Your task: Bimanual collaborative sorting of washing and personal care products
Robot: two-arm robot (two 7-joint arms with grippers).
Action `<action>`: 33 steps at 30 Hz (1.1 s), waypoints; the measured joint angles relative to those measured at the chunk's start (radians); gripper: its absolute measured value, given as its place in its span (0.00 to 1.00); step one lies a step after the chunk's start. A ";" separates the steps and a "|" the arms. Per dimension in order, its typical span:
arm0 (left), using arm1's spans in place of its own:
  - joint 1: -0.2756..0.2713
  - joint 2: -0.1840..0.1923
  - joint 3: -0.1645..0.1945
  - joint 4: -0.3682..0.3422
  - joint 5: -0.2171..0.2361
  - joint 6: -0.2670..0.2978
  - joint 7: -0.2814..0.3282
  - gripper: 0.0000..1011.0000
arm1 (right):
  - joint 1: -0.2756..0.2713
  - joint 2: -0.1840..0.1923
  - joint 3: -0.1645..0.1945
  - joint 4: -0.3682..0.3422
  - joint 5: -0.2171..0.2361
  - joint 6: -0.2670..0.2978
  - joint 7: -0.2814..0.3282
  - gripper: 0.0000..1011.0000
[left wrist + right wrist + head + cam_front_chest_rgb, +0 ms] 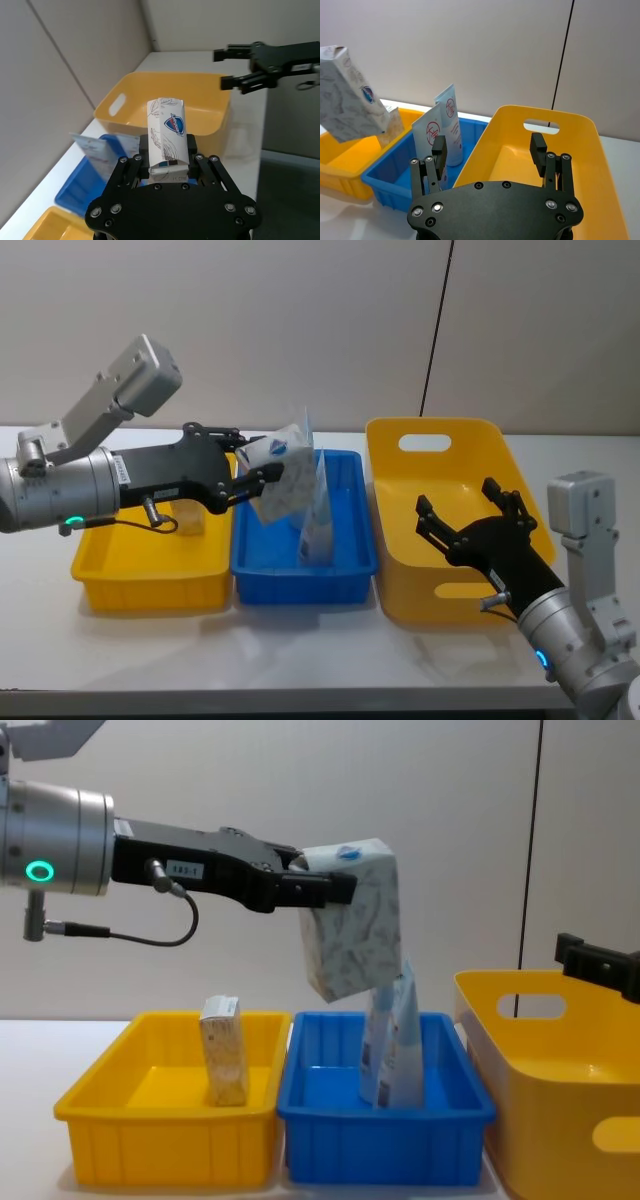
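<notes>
**Pack held high over the blue bin**

At frame left the beige carton (190, 515) stands in the small yellow bin (150, 592). My left gripper (265, 457), centre-left, is clamped on the white pack (285, 485), which hangs in the air above the blue bin (300, 590) where the tubes (318, 522) lean. The pack's long axis is steeply tilted, blue-marked end up. Well apart at lower right, my right gripper (462, 502) hovers with fingers spread over the large yellow bin (430, 422). I judge any handover would run rightward.

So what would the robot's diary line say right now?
left gripper: shut on white pack, above blue bin | right gripper: open, over big yellow bin | carton: in small yellow bin
</notes>
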 joint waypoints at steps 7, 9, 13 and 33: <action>-0.029 0.006 0.022 0.021 -0.038 -0.018 -0.102 0.35 | 0.000 0.000 0.000 0.000 0.000 0.000 0.000 0.99; -0.036 0.006 0.029 0.028 -0.047 -0.020 -0.129 0.36 | 0.000 0.000 0.000 0.000 0.000 0.000 0.000 0.99; -0.058 0.005 0.051 0.050 -0.065 -0.023 -0.196 0.35 | 0.000 0.000 0.000 0.000 0.000 0.000 0.000 0.99; -0.119 -0.021 0.131 0.135 -0.098 -0.037 -0.353 0.35 | 0.000 0.000 0.000 0.000 0.000 0.000 0.000 0.99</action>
